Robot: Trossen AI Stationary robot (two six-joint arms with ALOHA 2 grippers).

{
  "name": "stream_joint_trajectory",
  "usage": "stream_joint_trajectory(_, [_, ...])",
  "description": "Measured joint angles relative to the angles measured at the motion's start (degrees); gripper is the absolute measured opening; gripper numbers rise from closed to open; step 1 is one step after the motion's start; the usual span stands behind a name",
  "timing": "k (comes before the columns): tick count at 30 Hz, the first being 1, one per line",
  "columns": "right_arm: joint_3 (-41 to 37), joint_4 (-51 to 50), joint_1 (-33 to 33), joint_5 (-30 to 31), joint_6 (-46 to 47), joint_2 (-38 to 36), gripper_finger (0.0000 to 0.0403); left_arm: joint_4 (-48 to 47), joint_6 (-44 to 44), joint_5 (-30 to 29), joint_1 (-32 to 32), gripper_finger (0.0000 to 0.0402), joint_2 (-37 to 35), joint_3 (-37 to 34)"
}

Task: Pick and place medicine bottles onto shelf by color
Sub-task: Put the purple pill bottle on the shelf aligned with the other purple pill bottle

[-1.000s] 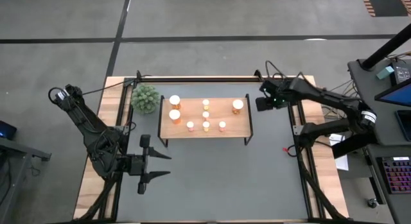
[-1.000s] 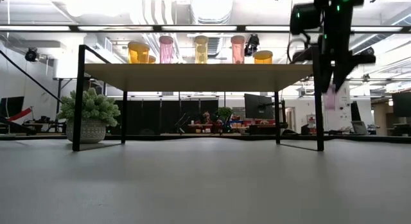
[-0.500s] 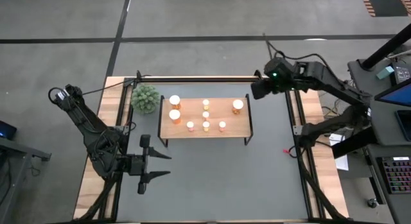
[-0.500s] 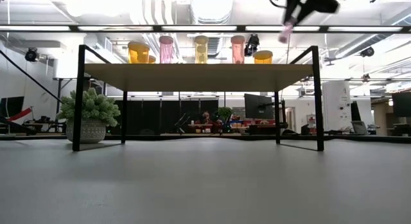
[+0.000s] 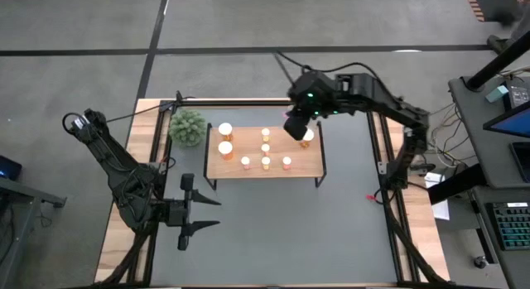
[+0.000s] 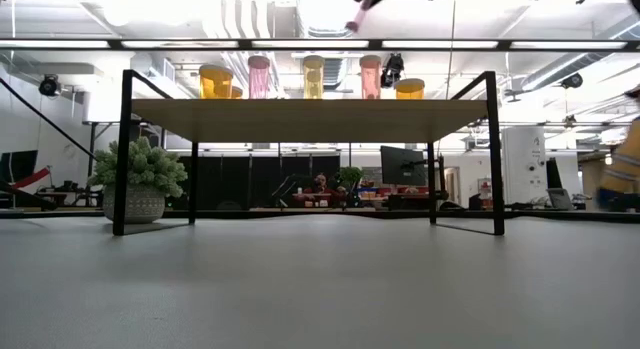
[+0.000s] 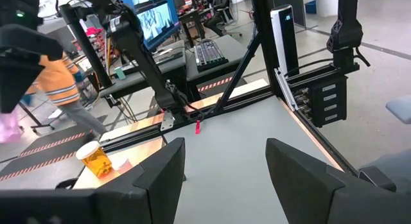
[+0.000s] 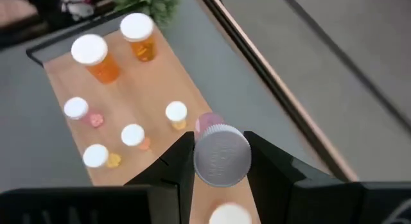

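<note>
The right wrist view shows the right hand [image 8: 220, 161] grasping a pink bottle [image 8: 218, 150].

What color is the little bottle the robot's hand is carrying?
Pink, with a white cap, held in the right hand; clearest in the right wrist view.

no legible text, labels, brands or numbers on anything shown
</note>
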Motion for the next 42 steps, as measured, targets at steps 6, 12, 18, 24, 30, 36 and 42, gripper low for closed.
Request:
stream_joint_trajectory(6, [5.7,-0.5,0.4,-0.2,-10.0,6.3,0.0107,0.0,0.0,0.0,0.0,0.0201,0.0,0.0])
stream_joint_trajectory(12, [5.4,3.3,1.9,-0.2,-17.4,9.5,0.0107,0.5,0.0,0.0,0.0,0.0201,0.0,-0.6])
stream_joint_trajectory(18, [5.4,11.8,4.7,-0.4,-21.7,12.4,0.0107,0.5,0.0,-0.2,0.1,0.0201,0.0,-0.7])
stream_joint_trajectory(24, [5.5,14.5,5.6,-2.8,-22.0,16.4,0.0107,0.5,0.1,-0.2,0.1,0.0201,0.0,-0.8])
stream_joint_trajectory(30, [5.5,14.3,5.5,-2.9,-23.3,20.9,0.0107,0.5,0.1,-0.2,0.1,0.0201,0.0,-0.8])
stream_joint_trajectory(36, [5.5,13.9,5.5,-3.0,-24.4,23.1,0.0107,0.5,0.1,-0.3,0.1,0.0201,0.0,-0.8])
stream_joint_trajectory(42, [5.5,12.5,5.5,-3.3,-24.7,24.4,0.0107,0.5,0.1,-0.3,0.1,0.0201,0.0,-0.8])
